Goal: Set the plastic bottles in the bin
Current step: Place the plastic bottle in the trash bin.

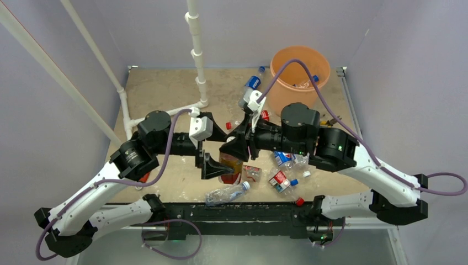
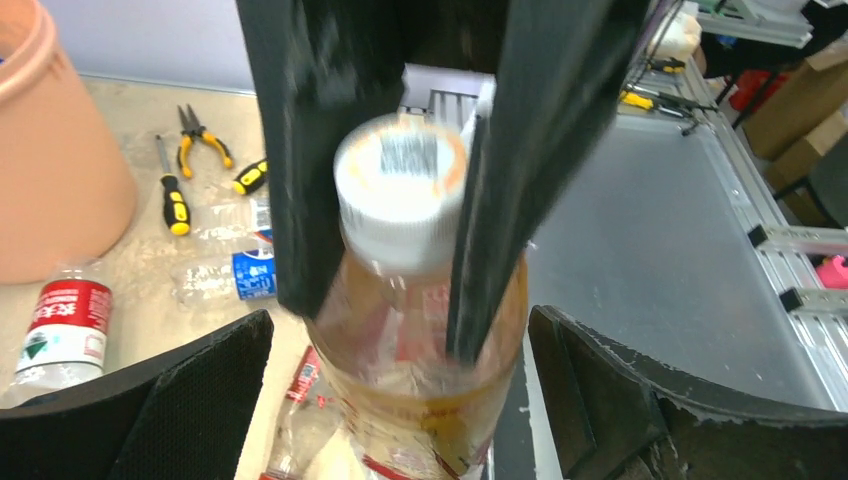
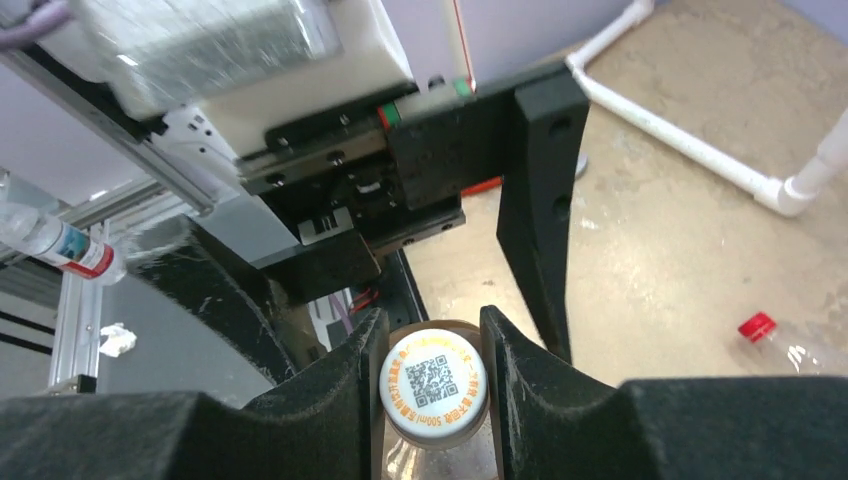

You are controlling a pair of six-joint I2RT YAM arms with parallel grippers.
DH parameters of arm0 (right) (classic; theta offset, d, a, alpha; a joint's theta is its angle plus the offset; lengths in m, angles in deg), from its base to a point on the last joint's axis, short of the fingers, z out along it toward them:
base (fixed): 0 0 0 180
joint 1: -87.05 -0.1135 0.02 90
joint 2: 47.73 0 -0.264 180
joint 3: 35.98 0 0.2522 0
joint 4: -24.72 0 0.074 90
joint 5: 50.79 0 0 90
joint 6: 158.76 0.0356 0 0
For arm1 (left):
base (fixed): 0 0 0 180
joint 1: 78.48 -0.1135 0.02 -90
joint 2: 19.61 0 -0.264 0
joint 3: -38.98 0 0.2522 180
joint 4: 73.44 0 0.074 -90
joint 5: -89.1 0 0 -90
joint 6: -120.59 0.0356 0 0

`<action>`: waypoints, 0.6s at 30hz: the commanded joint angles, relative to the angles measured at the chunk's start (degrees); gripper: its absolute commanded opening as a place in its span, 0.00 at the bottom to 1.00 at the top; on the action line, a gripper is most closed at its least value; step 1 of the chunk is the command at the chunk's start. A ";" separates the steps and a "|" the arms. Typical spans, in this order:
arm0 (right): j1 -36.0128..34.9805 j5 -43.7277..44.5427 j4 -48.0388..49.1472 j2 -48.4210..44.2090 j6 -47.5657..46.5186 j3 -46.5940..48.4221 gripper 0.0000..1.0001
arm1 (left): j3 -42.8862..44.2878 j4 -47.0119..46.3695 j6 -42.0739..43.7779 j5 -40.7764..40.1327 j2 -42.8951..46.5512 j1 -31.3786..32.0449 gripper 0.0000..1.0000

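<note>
Straddling the amber bottle (image 1: pixel 229 164) at tabletop (image 1: pixel 165 88) centre, L hand (image 2: pixel 400 420) gapes wide, no grip. R hand (image 3: pixel 433 385) pinches the white cap (image 3: pixel 433 375). Lift w/ R only, clear L's fingers (image 2: pixel 200 400), swing to bin (image 1: pixel 287 91) far right, then drop over its mouth.

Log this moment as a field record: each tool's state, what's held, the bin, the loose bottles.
left tool: open, fingers either side of the amber bottle, not gripping
right tool: shut on the amber bottle at its white-capped neck
bin: upright, far right of the table; blue-capped bottle inside
loose bottles: several lying below the grippers, including a clear bottle; a blue-labelled bottle beside the bin
</note>
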 commanded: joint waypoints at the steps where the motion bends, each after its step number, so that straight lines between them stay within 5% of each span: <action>1: -0.11 -1.82 7.33 -4.29 -2.50 0.38 0.00 | -3.74 -3.25 0.31 5.83 3.41 0.07 0.99; 13: -0.08 -3.81 15.44 -6.27 -3.14 -4.58 0.00 | -12.76 -19.94 -11.21 10.74 4.44 0.10 0.60; 15: -0.08 -4.30 15.61 -6.06 -2.71 -4.85 0.00 | -13.48 -23.28 -12.69 10.19 4.71 0.03 0.59; 18: -0.08 -5.51 16.02 -5.74 -1.58 -5.25 0.00 | -14.42 -25.18 -14.05 7.21 5.71 0.03 0.78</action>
